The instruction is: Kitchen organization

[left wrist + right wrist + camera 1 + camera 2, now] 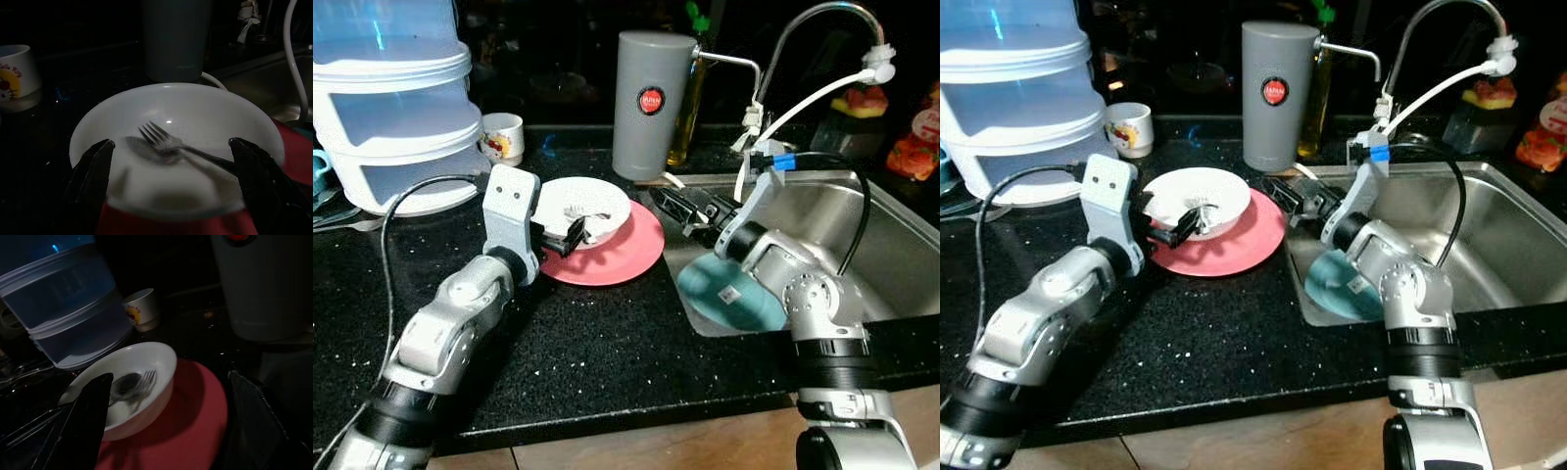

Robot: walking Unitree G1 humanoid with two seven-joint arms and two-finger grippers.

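From the left eye view, a white bowl (pixel 579 206) sits on a red plate (pixel 617 257) on the black countertop (pixel 587 343), just beside the steel sink (pixel 891 255). The left gripper (pixel 570 235) reaches the bowl's near rim, its fingers spread to either side of it. The right gripper (pixel 683 211) hangs over the sink's corner next to the plate's edge, pointing at the plate. A teal plate (pixel 729 291) lies in the sink under the right arm. Behind stand a grey canister (pixel 651 103), a small printed cup (pixel 502 137), a stack of translucent containers (pixel 396 108) and the faucet (pixel 822 29).

The right eye view gives the same layout, with the right gripper's (pixel 1291 201) fingers clearly apart.

The left wrist view adds what the head views barely resolve: a fork (pixel 168 144) lying in the bowl (pixel 195 122), tines toward the cup (pixel 14 73), over a darker shape that may be a spoon. The two black fingers (pixel 90 181) stand wide, flanking the near rim; whether they touch it cannot be told.

The right wrist view looks across the red plate (pixel 195 431) from the sink side. It shows the bowl (pixel 146 367) resting toward the plate's far side, the fork (pixel 146 382) and a dark spoon-like piece inside, and the containers (pixel 68 308) beyond. Its fingers (pixel 83 426) are spread wide, gripping nothing.
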